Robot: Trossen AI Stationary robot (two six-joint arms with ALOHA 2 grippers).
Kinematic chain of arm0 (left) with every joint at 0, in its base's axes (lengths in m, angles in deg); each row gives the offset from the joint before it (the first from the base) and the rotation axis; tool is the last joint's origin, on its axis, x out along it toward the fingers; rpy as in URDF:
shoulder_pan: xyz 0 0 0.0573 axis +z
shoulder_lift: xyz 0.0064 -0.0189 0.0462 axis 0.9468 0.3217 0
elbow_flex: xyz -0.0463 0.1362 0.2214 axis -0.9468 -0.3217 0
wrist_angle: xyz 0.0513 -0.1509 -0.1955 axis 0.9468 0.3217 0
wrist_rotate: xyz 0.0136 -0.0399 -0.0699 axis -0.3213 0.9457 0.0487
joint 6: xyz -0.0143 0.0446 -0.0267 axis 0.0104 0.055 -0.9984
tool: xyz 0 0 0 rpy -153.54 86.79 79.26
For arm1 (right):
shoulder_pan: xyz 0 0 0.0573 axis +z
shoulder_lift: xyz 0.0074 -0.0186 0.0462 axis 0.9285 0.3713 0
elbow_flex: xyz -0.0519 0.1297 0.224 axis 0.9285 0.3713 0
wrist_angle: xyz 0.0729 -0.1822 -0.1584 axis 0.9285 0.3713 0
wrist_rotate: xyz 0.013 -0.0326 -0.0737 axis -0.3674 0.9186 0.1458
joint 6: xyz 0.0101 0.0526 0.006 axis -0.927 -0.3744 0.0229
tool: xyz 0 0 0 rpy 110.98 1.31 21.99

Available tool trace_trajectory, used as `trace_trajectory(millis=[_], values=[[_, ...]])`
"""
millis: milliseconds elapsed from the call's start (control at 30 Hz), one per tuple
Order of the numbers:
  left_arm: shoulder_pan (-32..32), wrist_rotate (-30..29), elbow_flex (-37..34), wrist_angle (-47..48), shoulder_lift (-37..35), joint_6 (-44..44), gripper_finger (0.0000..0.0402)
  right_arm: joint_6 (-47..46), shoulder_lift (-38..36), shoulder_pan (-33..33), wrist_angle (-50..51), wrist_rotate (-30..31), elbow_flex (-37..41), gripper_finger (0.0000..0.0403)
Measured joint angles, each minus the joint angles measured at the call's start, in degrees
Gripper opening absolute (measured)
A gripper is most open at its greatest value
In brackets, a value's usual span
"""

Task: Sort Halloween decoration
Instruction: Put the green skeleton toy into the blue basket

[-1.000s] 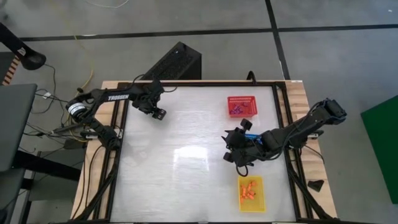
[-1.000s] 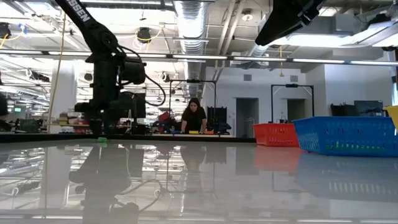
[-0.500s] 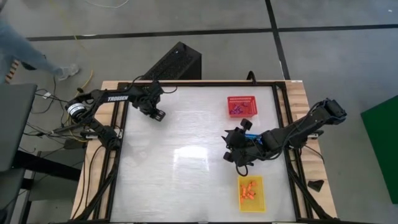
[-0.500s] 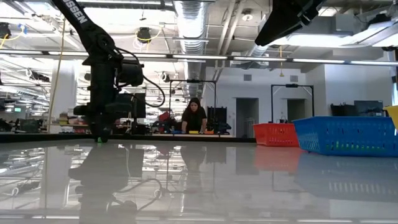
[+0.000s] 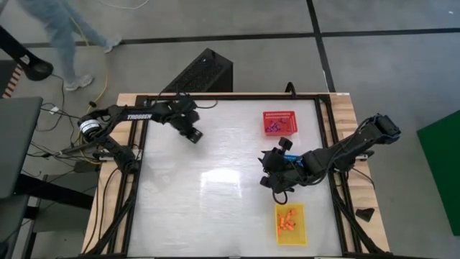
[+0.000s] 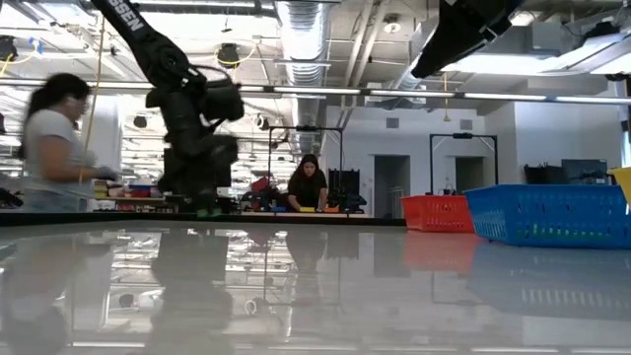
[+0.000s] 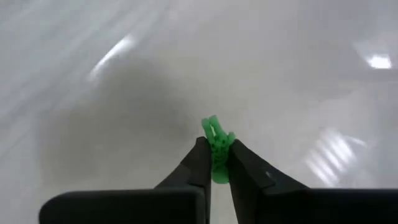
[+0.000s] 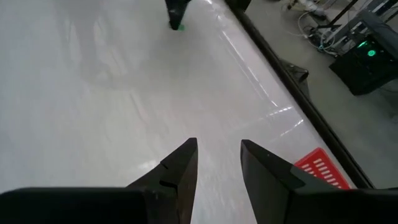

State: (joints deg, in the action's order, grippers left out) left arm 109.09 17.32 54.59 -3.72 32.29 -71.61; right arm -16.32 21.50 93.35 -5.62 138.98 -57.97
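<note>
My left gripper [image 5: 195,137] is over the table's far left part, shut on a small green Halloween decoration [image 7: 216,135]. My right gripper [image 8: 217,146] stands open at the table's right with nothing between its fingers. In the high view it hangs [image 5: 272,173] above the blue basket [image 6: 547,215]. The red basket [image 5: 279,122] holds purple trinkets. The yellow basket [image 5: 290,223] holds orange ones. My left gripper pinches the green trinket's lower part [image 7: 217,163] between its two fingertips, and the upper part [image 7: 214,127] sticks out past them. The fingers point down at the table from above. The trinket seems lifted clear of the shiny surface.
The three baskets stand in a row along the table's right side, the blue one mostly under my right arm. The wide glossy middle of the table [image 5: 215,187] is bare. A person [image 6: 54,148] walks past beyond the table's left, and another stands far behind.
My left gripper has shut on the green trinket, taken hold of it and gone up and toward the table's right with it. A person has walked into view beyond the table's left side.
</note>
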Motion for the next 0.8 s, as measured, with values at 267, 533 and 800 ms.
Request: trace_trajectory(millis=[267,533,800], values=[[-17.66,3.80,-1.23,-33.85,0.21,-4.55,0.0021,-0.03,-0.20,2.04,2.68,-7.61,0.00,0.0152],[-32.82,-10.81,0.44,-60.33,9.32,-3.14,0.0022,0.31,-0.26,5.03,2.74,-8.04,-2.60,0.0152],[-35.23,-8.60,16.45,-71.84,29.57,-5.85,0.0022,2.84,-0.26,9.19,0.18,-5.17,-5.46,0.0152]])
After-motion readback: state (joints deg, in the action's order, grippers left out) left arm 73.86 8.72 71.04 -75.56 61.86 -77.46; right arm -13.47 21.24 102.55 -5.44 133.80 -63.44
